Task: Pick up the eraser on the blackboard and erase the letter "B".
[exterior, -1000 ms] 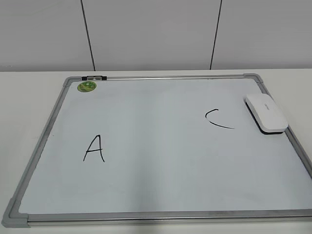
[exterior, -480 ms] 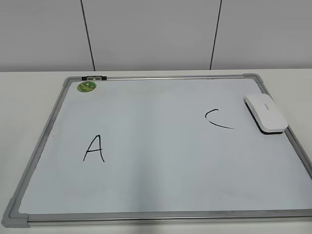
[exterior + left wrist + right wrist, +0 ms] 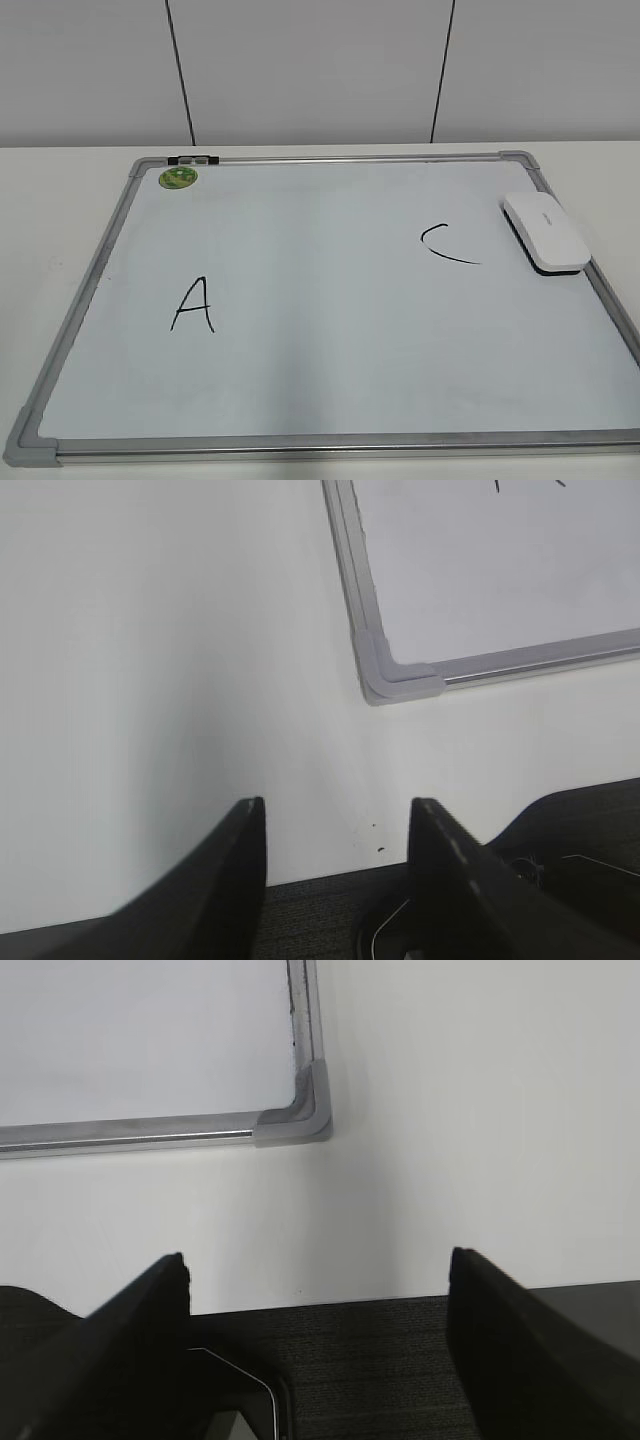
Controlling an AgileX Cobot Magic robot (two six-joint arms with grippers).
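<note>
The white eraser (image 3: 545, 232) lies on the blackboard (image 3: 330, 330) near its right edge, just right of the black "C" (image 3: 447, 246). A black "A" (image 3: 193, 305) is at the board's left. No letter "B" shows on the board. My left gripper (image 3: 335, 815) is open and empty above the table edge, near the board's front left corner (image 3: 395, 675). My right gripper (image 3: 318, 1265) is open and empty near the board's front right corner (image 3: 300, 1110). Neither gripper shows in the exterior view.
A small round green magnet (image 3: 178, 178) sits at the board's far left corner beside a dark clip (image 3: 193, 159) on the frame. White table (image 3: 60, 200) surrounds the board. A wall stands behind. Dark fabric (image 3: 380, 1360) lies below the table's front edge.
</note>
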